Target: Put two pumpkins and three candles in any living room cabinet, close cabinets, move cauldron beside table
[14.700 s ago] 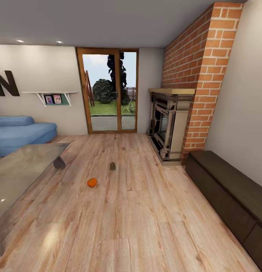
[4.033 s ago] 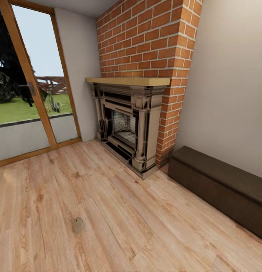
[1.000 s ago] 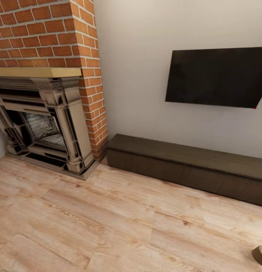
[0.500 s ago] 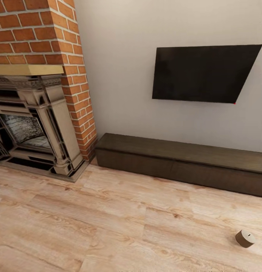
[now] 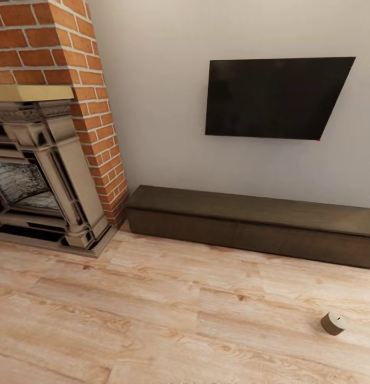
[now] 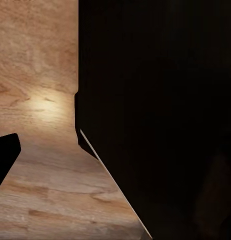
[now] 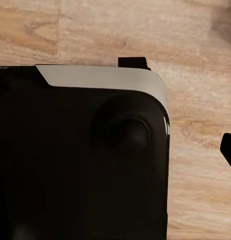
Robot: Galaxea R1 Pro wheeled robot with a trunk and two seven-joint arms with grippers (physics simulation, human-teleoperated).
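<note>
Candle upright on floor — cabinet shut

Floor: light wood planks, visible grain, slight sheen. Cabinet: dark brown wood grain, matt, flat fronts. Fireplace: rough red brick, stone-look surround, pale wood mantel. TV: matt black. Wall: smooth, plain. Candle: tan, matt.

Candle on floor before cabinet, under TV.
</note>
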